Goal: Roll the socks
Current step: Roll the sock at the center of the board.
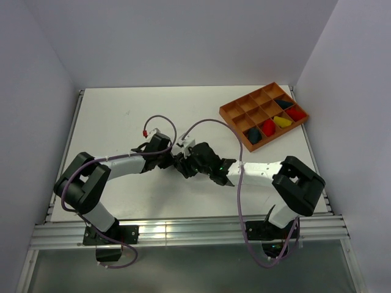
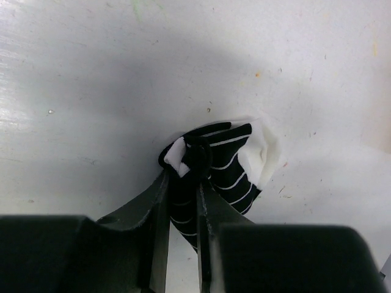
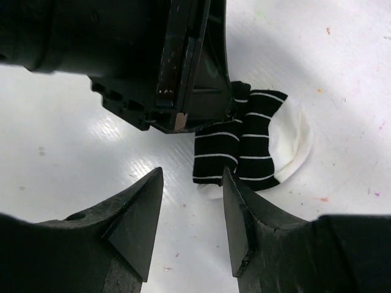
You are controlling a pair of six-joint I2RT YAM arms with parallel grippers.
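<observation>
Rolling status: striped sock partly bundled, white toe loose.
Left pincer: clamped on the sock's rolled end.
Right pincer: spread, empty.
Tray, upper right: five bundles, apparently finished.

The striped sock is soft knitted cloth, matt, with a fuzzy white toe. The table is smooth white board with a faint sheen, flecked and scuffed. The right gripper has fingers of matt black plastic. The compartment tray looks like matt orange-brown wood. The rail is bright bare metal.
</observation>
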